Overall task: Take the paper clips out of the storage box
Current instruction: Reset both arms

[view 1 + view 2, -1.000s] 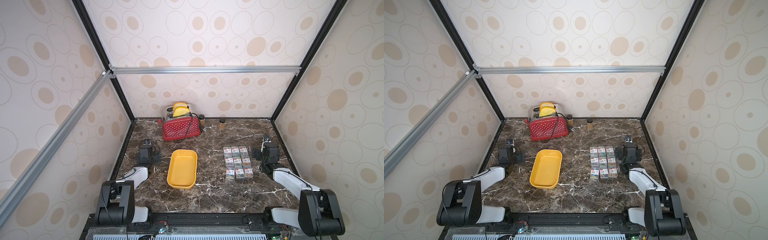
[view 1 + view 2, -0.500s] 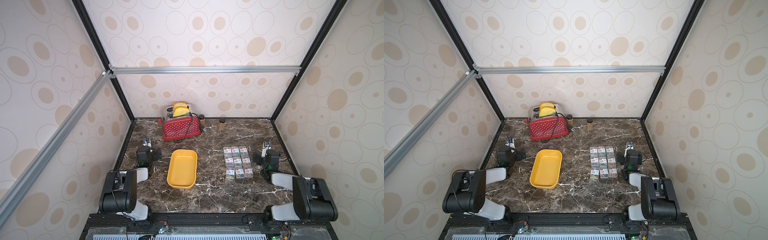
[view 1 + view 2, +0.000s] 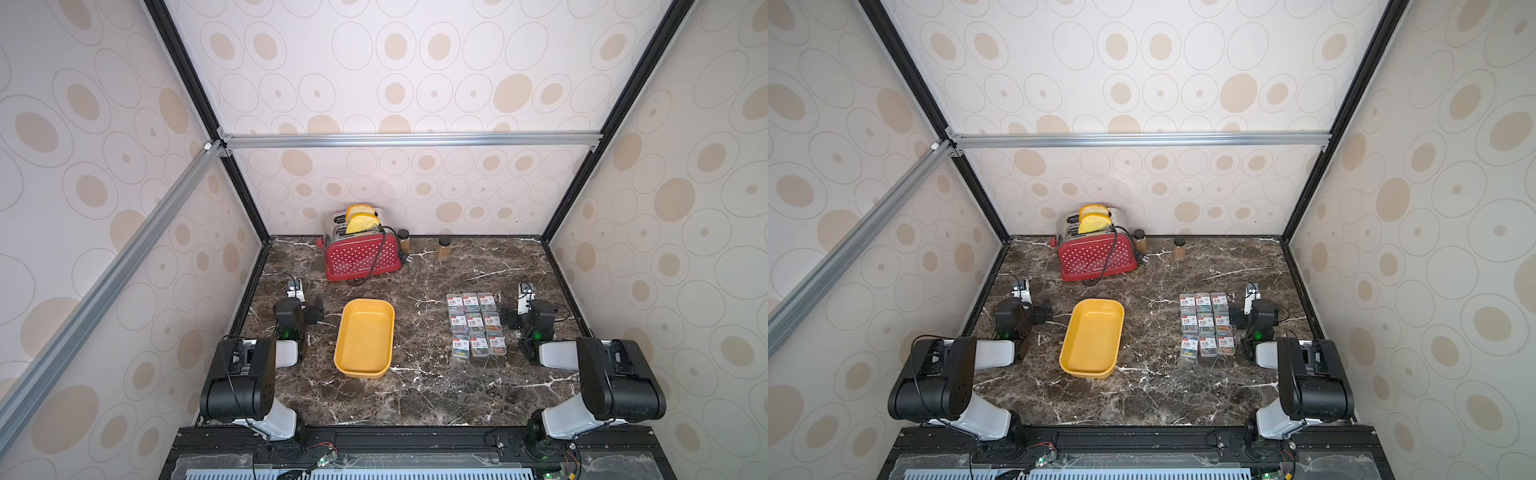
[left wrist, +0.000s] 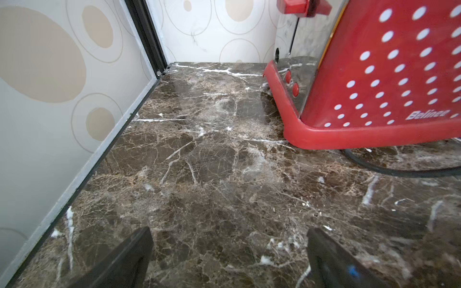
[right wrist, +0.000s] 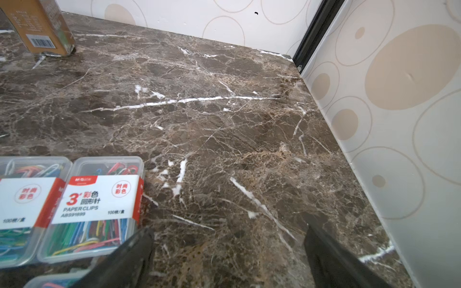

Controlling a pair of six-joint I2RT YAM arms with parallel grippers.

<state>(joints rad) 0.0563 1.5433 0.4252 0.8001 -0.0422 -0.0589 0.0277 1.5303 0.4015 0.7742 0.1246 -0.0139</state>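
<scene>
Paper clips: nine clear cases, white-and-red labels, three-by-three grid; left hand and right hand wide apart

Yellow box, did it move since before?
No. The storage box sits in the same spot as before, just in front of the red toaster.

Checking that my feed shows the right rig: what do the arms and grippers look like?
Both the left arm and right arm have bulky black joint housings, light grey links, thin black cables and a green light near the wrist. The left gripper and right gripper show dark, flat, tapering fingers.
</scene>
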